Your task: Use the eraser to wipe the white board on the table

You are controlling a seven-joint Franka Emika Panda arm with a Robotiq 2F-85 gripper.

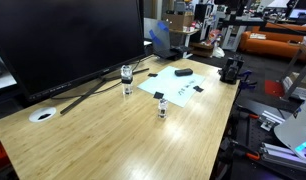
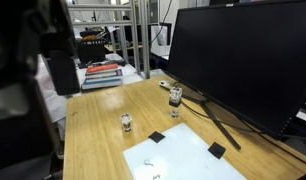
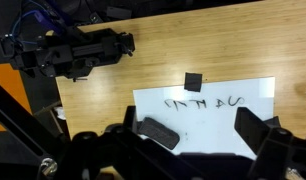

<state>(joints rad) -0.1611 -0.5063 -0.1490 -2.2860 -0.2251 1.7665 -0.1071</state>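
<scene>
The white board (image 3: pixel 223 125) lies flat on the wooden table (image 3: pixel 173 40) and carries a line of dark handwritten marks (image 3: pixel 208 103). The black eraser (image 3: pixel 159 131) lies on the board's left part. My gripper (image 3: pixel 193 140) is open and empty above the board, and the eraser lies below between its fingers, nearer the left one. In an exterior view the eraser (image 1: pixel 183 72) lies at the far end of the board (image 1: pixel 178 88). The board (image 2: pixel 183 160) also shows in the other exterior view, where the eraser is out of frame. The gripper shows at the left of that view.
Small flat black pieces (image 3: pixel 193 81) (image 2: pixel 156 137) (image 2: pixel 217 150) sit at the board's edges. Two small glass jars (image 1: pixel 127 75) (image 1: pixel 162 107) stand beside the board. A large monitor (image 1: pixel 63 40) fills the table's back. A white disc (image 1: pixel 41 115) lies near its stand. A black clamp (image 3: pixel 73 55) sits at the table edge.
</scene>
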